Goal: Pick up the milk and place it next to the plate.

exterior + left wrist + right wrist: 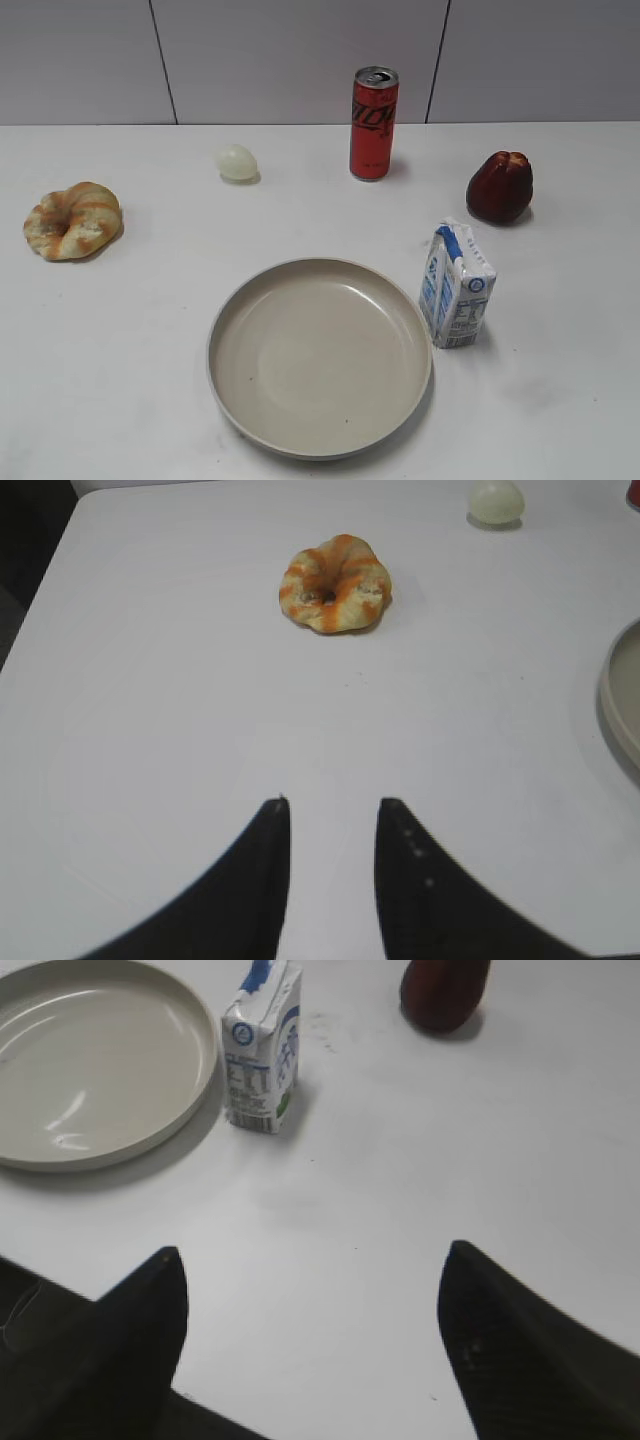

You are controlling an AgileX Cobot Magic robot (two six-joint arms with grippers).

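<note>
The milk (456, 285) is a small white carton with blue print. It stands upright on the table just right of the plate (320, 352), a large round beige dish. In the right wrist view the milk (262, 1048) stands beside the plate's rim (190, 1080). My right gripper (315, 1255) is open and empty, well short of the milk. My left gripper (333, 805) is open and empty over bare table, with the plate's edge (620, 695) at the right. Neither gripper shows in the exterior view.
A red soda can (373, 123) stands at the back centre. A dark red fruit (499, 187) sits at the back right. A whitish egg (237, 162) lies left of the can. A striped bread ring (73, 220) lies at the far left.
</note>
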